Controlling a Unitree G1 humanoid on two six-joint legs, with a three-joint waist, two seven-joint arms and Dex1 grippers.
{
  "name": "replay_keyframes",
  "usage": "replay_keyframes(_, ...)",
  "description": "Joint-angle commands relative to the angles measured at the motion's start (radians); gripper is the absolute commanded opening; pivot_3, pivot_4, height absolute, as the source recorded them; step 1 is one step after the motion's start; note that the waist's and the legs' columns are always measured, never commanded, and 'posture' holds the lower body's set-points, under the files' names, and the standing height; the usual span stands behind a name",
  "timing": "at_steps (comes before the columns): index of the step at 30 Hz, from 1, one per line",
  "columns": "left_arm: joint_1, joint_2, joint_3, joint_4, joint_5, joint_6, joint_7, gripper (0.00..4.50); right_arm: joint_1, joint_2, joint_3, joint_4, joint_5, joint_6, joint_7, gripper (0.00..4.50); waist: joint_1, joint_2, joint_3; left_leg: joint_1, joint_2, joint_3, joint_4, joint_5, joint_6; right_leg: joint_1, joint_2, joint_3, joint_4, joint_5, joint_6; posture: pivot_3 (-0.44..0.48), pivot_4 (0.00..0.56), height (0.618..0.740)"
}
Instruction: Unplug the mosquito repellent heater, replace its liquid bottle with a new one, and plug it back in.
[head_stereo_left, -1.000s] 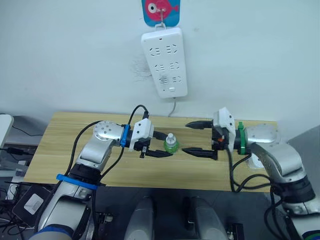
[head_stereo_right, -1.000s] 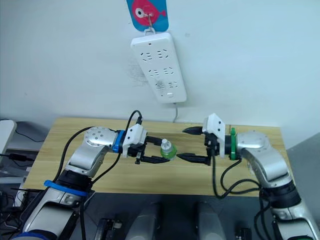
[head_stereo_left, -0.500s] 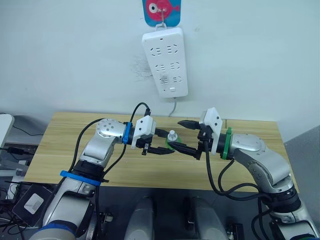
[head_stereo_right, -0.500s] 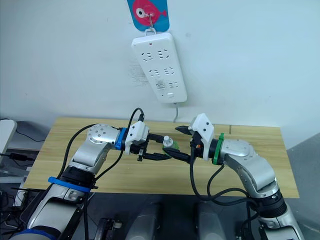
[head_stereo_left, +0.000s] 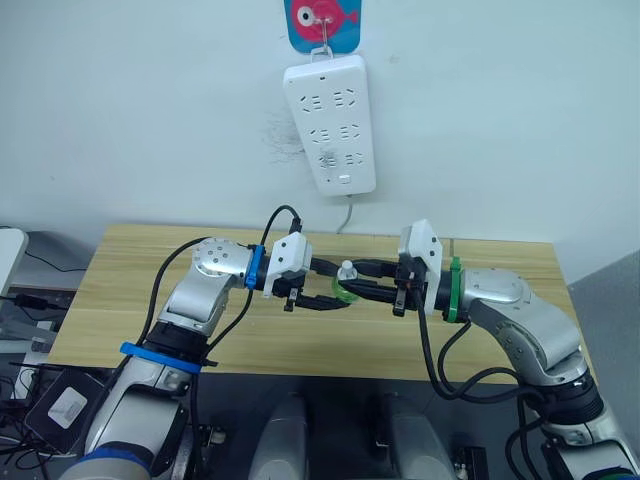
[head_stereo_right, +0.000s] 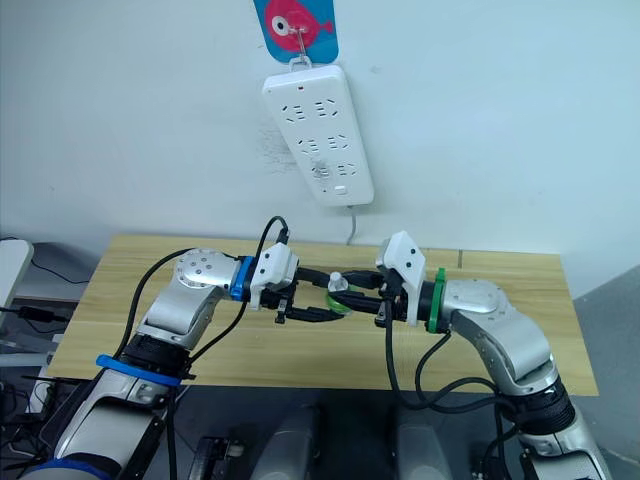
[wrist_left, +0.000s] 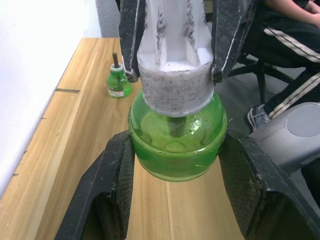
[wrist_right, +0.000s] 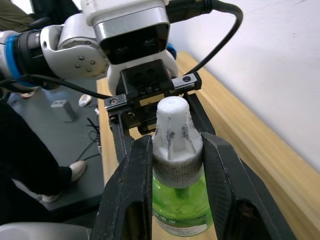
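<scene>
A green liquid bottle (wrist_left: 175, 150) with a white cap (wrist_right: 172, 135) hangs above the middle of the wooden table (head_stereo_left: 120, 300). My left gripper (head_stereo_left: 334, 287) is shut on its round green body from the left. My right gripper (head_stereo_right: 345, 293) comes in from the right, and its two black fingers (wrist_right: 132, 190) are clamped on the white cap. The two grippers meet tip to tip at the bottle. The mosquito repellent heater is out of view.
A white power strip (head_stereo_left: 330, 125) hangs on the wall above the table's back edge, its sockets bare. Another small green bottle (wrist_left: 118, 84) with a dark wick stands upright on the table. A seated person's legs (wrist_left: 295, 50) show beyond the table.
My right gripper moved left to the bottle and closed its wide-open fingers onto the white cap. The left gripper held the bottle in place and kept its grip.
</scene>
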Motion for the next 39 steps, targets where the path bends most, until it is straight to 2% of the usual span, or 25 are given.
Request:
replay_keyframes(1, 0.014, 0.012, -0.010, -0.065, -0.026, 0.002, -0.040, 2.16, -0.125, -0.034, 0.022, 0.130, 0.046, -0.123, 0.267, 1.02, -0.002, 0.000, 0.000, 0.000, 0.000, 0.000, 0.000, 0.000, 0.000, 0.000, 0.000, 0.000, 0.000, 0.000, 0.000, 0.076, 0.251, 0.740)
replay_keyframes(5, 0.027, 0.035, -0.025, -0.100, -0.035, 0.006, -0.087, 2.16, -0.272, -0.058, 0.089, 0.365, -0.007, -0.260, 0.532, 1.02, -0.002, 0.000, 0.000, 0.001, 0.001, 0.000, 0.000, 0.000, 0.001, 0.000, 0.001, -0.001, 0.000, 0.000, 0.000, 0.103, 0.249, 0.740)
replay_keyframes(7, 0.027, 0.046, -0.027, -0.112, -0.039, 0.010, -0.101, 2.16, -0.324, -0.055, 0.107, 0.444, -0.019, -0.286, 0.605, 1.02, -0.001, 0.000, 0.000, 0.001, 0.001, 0.000, 0.000, 0.000, 0.001, 0.000, 0.001, -0.001, 0.000, 0.000, 0.000, 0.115, 0.249, 0.740)
replay_keyframes(12, 0.022, 0.057, -0.012, -0.099, -0.034, 0.010, -0.089, 2.16, -0.344, -0.079, 0.091, 0.509, -0.031, -0.319, 0.667, 2.83, 0.007, 0.000, 0.000, 0.000, 0.001, -0.001, 0.000, 0.000, 0.000, 0.000, 0.000, -0.001, -0.001, 0.000, 0.000, 0.129, 0.250, 0.740)
replay_keyframes(13, 0.021, 0.057, -0.010, -0.095, -0.032, 0.009, -0.082, 2.16, -0.338, -0.091, 0.083, 0.514, -0.032, -0.320, 0.669, 3.08, 0.009, 0.000, 0.000, 0.000, 0.000, -0.001, 0.000, 0.000, 0.000, 0.000, 0.000, -0.001, -0.001, 0.000, 0.000, 0.129, 0.250, 0.740)
replay_keyframes(15, 0.020, 0.056, -0.001, -0.084, -0.028, 0.005, -0.065, 2.16, -0.303, -0.133, 0.055, 0.500, -0.031, -0.311, 0.651, 3.91, 0.014, 0.000, 0.000, 0.000, 0.000, -0.001, 0.000, 0.000, 0.000, 0.000, -0.001, -0.001, -0.001, 0.000, 0.000, 0.125, 0.252, 0.740)
replay_keyframes(17, 0.014, 0.054, 0.006, -0.068, -0.023, -0.001, -0.051, 2.16, -0.251, -0.174, 0.032, 0.469, -0.047, -0.329, 0.625, 4.45, 0.020, 0.000, 0.000, 0.000, 0.000, -0.001, 0.000, 0.000, 0.000, 0.000, -0.001, -0.001, -0.001, 0.000, 0.000, 0.120, 0.252, 0.740)
replay_keyframes(22, -0.002, 0.049, 0.015, -0.032, -0.022, -0.009, -0.030, 2.16, -0.141, -0.197, -0.043, 0.298, -0.020, -0.214, 0.455, 4.45, 0.018, 0.000, 0.000, 0.000, 0.000, 0.000, 0.000, 0.000, 0.000, 0.000, -0.001, -0.001, -0.001, 0.000, 0.000, 0.096, 0.249, 0.740)
replay_keyframes(28, -0.043, 0.022, 0.017, 0.027, -0.014, -0.014, -0.009, 2.16, -0.063, -0.027, -0.086, 0.050, -0.005, -0.025, 0.060, 4.45, 0.003, 0.000, 0.000, 0.000, 0.001, -0.001, 0.000, 0.001, -0.001, 0.000, 0.000, 0.000, 0.001, 0.000, 0.000, 0.077, 0.247, 0.740)
replay_keyframes(30, -0.055, 0.019, 0.015, 0.042, -0.012, -0.020, -0.015, 2.16, -0.064, 0.027, -0.079, 0.000, 0.012, 0.041, -0.026, 4.45, 0.001, 0.000, 0.000, 0.000, 0.001, -0.001, 0.000, 0.001, -0.001, 0.000, 0.000, 0.000, 0.001, 0.000, 0.000, 0.073, 0.247, 0.740)
replay_keyframes(34, -0.082, 0.014, 0.010, 0.071, -0.010, -0.032, -0.030, 2.16, -0.084, 0.095, -0.023, -0.022, -0.020, 0.055, -0.102, 4.45, 0.001, 0.000, 0.000, 0.000, 0.000, -0.001, 0.000, 0.001, -0.001, 0.000, 0.000, 0.000, 0.000, 0.000, 0.000, 0.068, 0.242, 0.740)
replay_keyframes(39, -0.104, 0.001, 0.007, 0.097, -0.005, -0.045, -0.031, 2.16, -0.092, 0.118, 0.008, 0.030, -0.072, -0.016, -0.130, 4.45, 0.001, 0.000, -0.001, 0.000, 0.000, -0.001, 0.000, 0.001, -0.001, 0.000, 0.000, -0.001, 0.000, 0.000, 0.000, 0.061, 0.228, 0.740)
